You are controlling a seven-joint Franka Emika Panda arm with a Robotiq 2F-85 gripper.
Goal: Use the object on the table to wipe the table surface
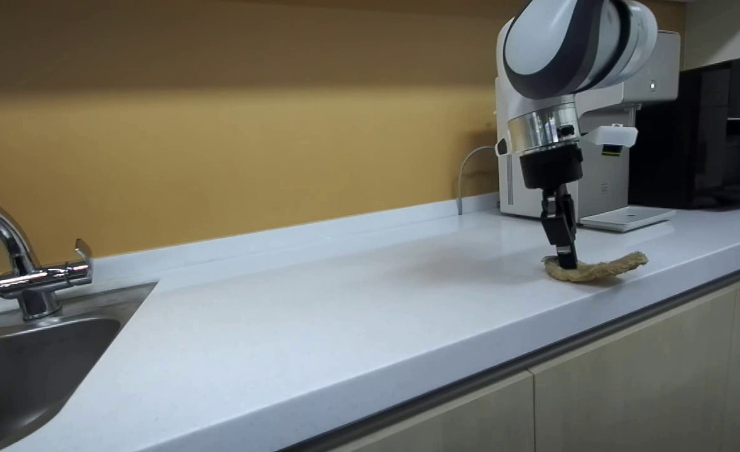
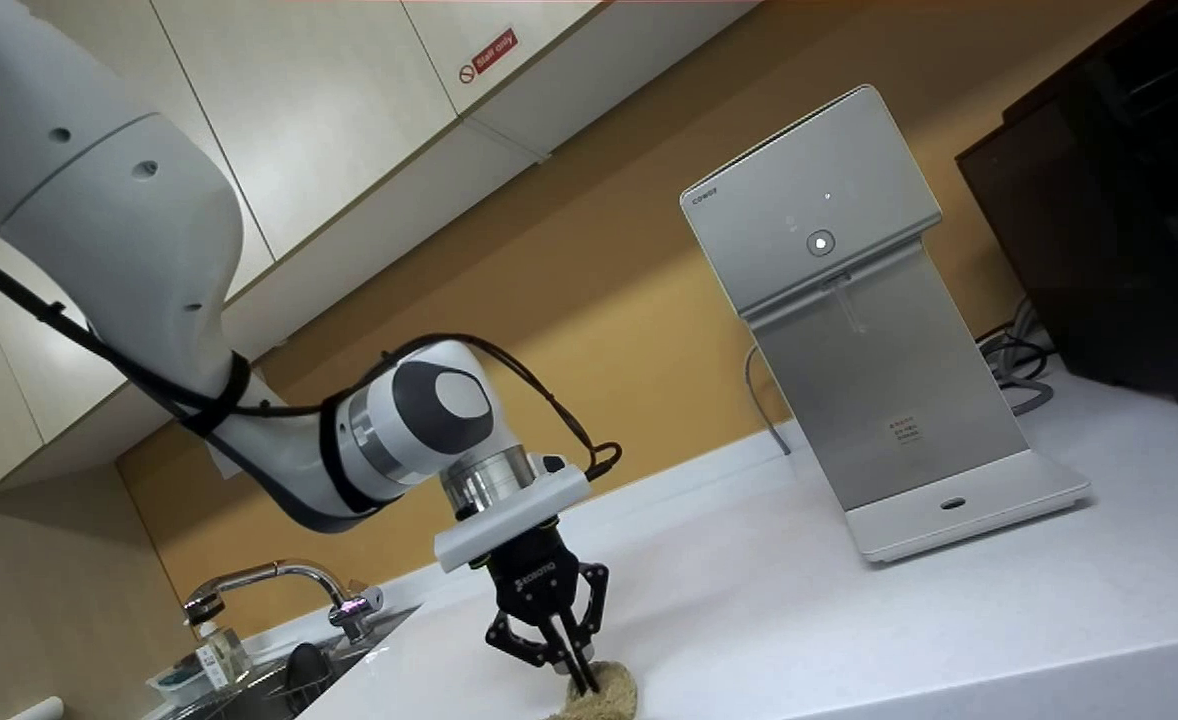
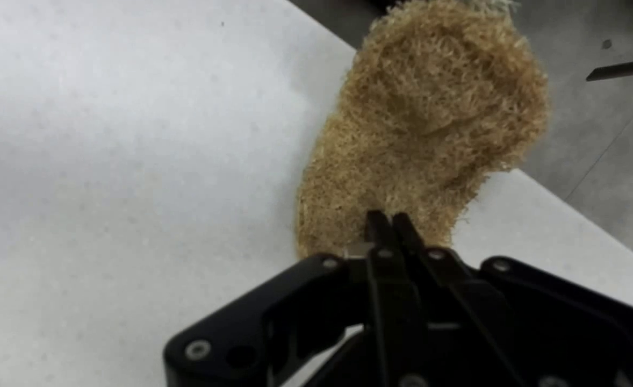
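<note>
Loofah (image 3: pixel 429 97), tan and fibrous, lies near the front edge of the white counter (image 1: pixel 345 307), and I have the gripper (image 3: pixel 389 219) pointing down onto it. Its jaws are together, or very nearly so, with the tips touching the loofah toward one end; whether a fold is pinched between them I cannot tell. In an exterior view the opposite end curls up off the surface, and in my wrist view that end reaches across the line of the counter's edge, with grey floor (image 3: pixel 590 123) beyond. A silver dispenser (image 2: pixel 849 400) and a black machine (image 1: pixel 678 138) stand near each other, well apart from the steel sink (image 1: pixel 37 367) and chrome faucet (image 1: pixel 40 280).
</note>
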